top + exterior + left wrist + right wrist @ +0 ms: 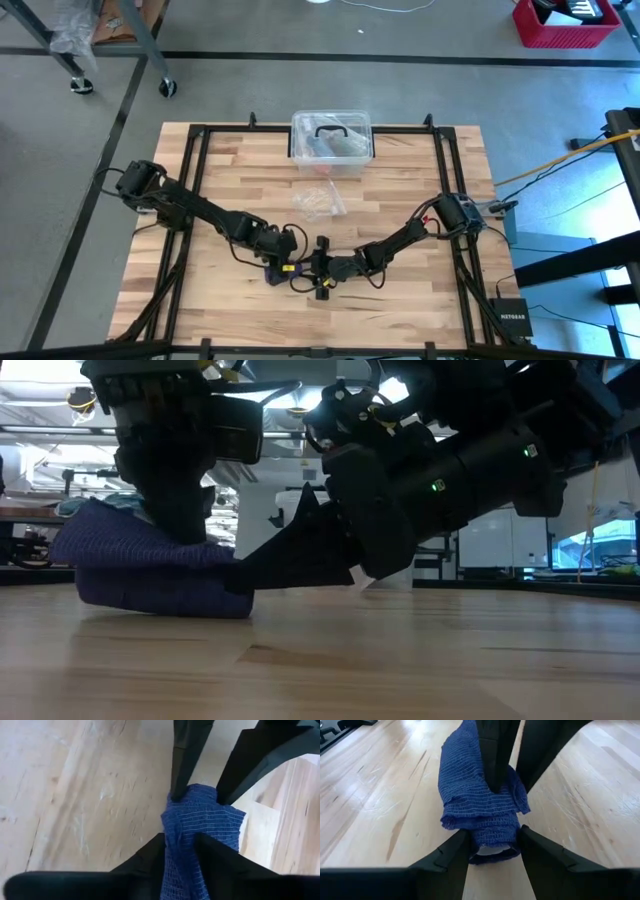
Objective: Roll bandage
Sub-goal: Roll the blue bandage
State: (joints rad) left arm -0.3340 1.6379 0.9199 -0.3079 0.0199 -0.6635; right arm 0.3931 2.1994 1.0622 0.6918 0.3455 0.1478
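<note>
The bandage [481, 805] is blue ribbed fabric, mostly wound into a loose, rumpled roll lying on its side low in the centre of the high view, with one wrinkled flap draped across its top.

Dark jointed arms, black cables, yellow tag [288, 268], perhaps green lights [436, 486].

Grey concrete floor [400, 45] with dark tape lines, red crate [565, 25] at far edge.
</note>
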